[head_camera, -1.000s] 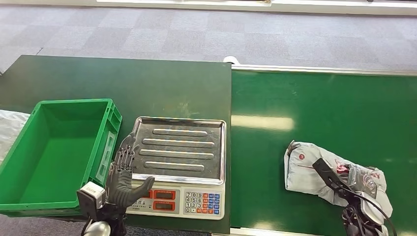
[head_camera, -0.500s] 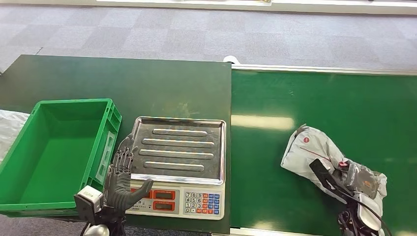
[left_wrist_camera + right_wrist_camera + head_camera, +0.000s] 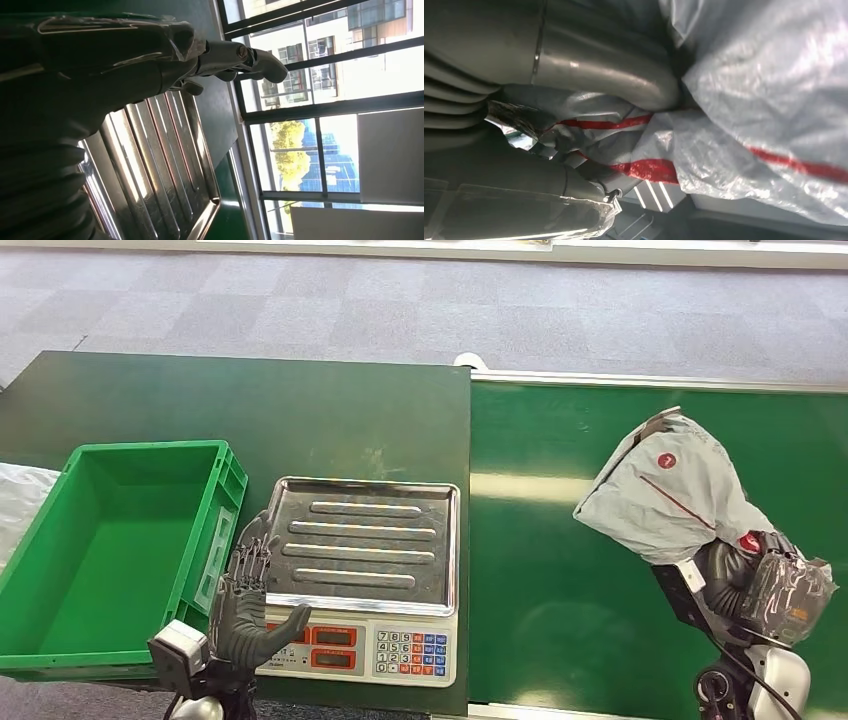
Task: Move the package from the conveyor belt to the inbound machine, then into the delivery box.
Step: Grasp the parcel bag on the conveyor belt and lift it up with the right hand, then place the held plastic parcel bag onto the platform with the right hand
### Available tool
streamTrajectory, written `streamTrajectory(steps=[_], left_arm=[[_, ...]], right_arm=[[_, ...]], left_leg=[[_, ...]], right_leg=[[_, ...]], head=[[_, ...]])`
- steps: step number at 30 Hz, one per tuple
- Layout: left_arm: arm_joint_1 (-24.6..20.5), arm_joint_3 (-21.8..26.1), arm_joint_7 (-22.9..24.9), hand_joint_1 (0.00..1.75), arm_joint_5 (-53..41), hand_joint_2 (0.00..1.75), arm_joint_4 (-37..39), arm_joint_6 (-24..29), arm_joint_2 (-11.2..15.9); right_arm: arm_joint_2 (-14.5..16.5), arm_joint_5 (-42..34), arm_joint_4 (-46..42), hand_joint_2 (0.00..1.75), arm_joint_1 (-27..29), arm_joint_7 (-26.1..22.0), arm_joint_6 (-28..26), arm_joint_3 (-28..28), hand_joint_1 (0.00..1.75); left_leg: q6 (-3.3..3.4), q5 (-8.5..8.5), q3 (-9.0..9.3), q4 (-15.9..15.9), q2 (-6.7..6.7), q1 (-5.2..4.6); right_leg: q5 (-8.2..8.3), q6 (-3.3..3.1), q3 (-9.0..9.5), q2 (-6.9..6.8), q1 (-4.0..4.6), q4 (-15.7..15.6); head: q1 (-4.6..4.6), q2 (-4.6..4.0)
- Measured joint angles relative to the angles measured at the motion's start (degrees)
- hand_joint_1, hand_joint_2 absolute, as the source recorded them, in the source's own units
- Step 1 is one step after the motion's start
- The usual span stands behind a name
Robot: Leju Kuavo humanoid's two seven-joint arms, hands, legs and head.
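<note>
A grey plastic package [image 3: 675, 490] with red stripes hangs above the green conveyor belt [image 3: 540, 570], lifted off it. My right hand [image 3: 745, 580] grips its lower end; up close the thumb [image 3: 614, 75] presses into the crinkled grey bag [image 3: 764, 100]. The inbound machine, a scale with a steel tray [image 3: 365, 540] and a keypad [image 3: 410, 652], stands left of the belt. My left hand [image 3: 245, 605] hovers with fingers apart at the scale's near left corner, holding nothing; its fingers [image 3: 235, 55] reach over the ribbed tray [image 3: 155, 165]. The green delivery box [image 3: 110, 550] is empty at the far left.
The scale and box rest on a dark green table [image 3: 250, 410] that butts against the belt. Grey carpet floor [image 3: 400, 300] lies beyond. A white bag edge [image 3: 20, 505] shows left of the box.
My right hand has raised the package off the belt, swinging its free end up and away from me. The left hand has stayed by the scale.
</note>
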Motion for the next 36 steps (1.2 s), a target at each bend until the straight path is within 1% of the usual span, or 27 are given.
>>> streamTrajectory(steps=[3,5,8,11,18,22,26,31,33,36], left_arm=[[0.0,0.0,-0.4,0.0,0.0,1.75,0.0,0.3,0.0],[0.0,0.0,-0.6,0.0,0.1,1.75,0.0,0.4,0.0],[0.0,0.0,-0.7,0.0,0.1,1.75,0.0,0.5,0.0],[0.0,0.0,-0.7,0.0,0.1,1.75,0.0,0.5,0.0],[0.0,0.0,-0.8,0.0,-0.1,1.75,0.0,0.1,0.0],[-0.5,0.0,-0.9,0.0,-0.2,1.75,0.1,-0.5,0.0],[-1.3,0.0,-1.0,0.0,-0.4,1.75,0.5,-1.3,0.0],[-2.5,0.0,-1.2,0.0,-0.7,1.75,1.4,-1.9,0.0],[-3.1,-0.2,-1.4,0.0,-0.7,1.75,2.0,-2.2,0.0],[-4.2,-0.5,-1.7,0.0,-0.6,1.75,3.2,-2.6,0.0]], right_arm=[[0.5,-2.5,-4.2,0.0,1.5,-2.4,0.1,1.0,1.75],[0.9,-2.6,-7.0,0.0,2.5,-3.2,0.5,2.4,1.75],[1.5,-1.9,-10.9,0.0,3.8,-3.6,1.6,5.1,1.75],[2.1,-1.6,-13.9,0.0,4.9,-3.6,4.2,8.4,1.75],[2.8,1.7,-17.7,0.0,6.6,-2.0,9.5,15.5,1.75],[2.7,7.1,-18.0,0.0,6.6,0.6,12.1,18.7,1.75],[2.4,13.9,-16.9,0.0,4.6,3.7,14.1,21.0,1.75],[1.9,19.0,-12.1,0.0,-0.9,4.9,16.3,24.1,1.75],[1.9,19.1,-9.9,0.0,-3.4,4.5,17.3,25.7,1.75],[1.9,16.1,-6.9,0.0,-6.9,2.2,19.1,28.2,1.75]], left_leg=[[0.0,0.0,0.0,0.0,0.01,0.0],[0.0,0.0,0.0,0.0,0.01,0.0],[0.0,0.0,0.0,0.0,0.01,0.0],[0.0,0.0,0.0,0.0,0.01,0.0],[0.0,0.0,-0.01,0.0,0.02,0.0],[0.0,0.0,-0.02,0.0,0.03,0.0],[0.0,0.0,-0.02,0.0,0.04,0.0],[0.0,0.02,-0.01,0.0,0.05,0.0],[-0.01,0.02,-0.01,0.0,0.05,0.0],[-0.01,0.03,-0.01,0.0,0.04,0.0]], right_leg=[[0.0,0.0,0.0,0.0,0.0,0.0],[0.0,0.0,0.0,0.01,0.0,0.0],[0.0,0.0,0.0,0.01,0.01,0.0],[0.0,0.0,0.0,0.01,0.01,0.0],[-0.01,0.0,-0.02,0.0,0.01,0.0],[-0.01,0.0,-0.03,0.02,0.0,0.0],[0.0,-0.01,-0.03,0.02,0.01,0.0],[0.01,-0.01,-0.02,0.03,0.01,0.0],[0.01,-0.01,-0.02,0.03,0.01,0.0],[0.01,-0.01,-0.03,0.02,0.01,0.0]], head=[[0.0,0.0],[-0.01,0.0],[-0.01,0.0],[0.0,0.0],[0.01,0.0],[-0.01,0.0],[0.0,0.0],[0.01,0.0],[0.01,0.0],[0.0,0.0]])
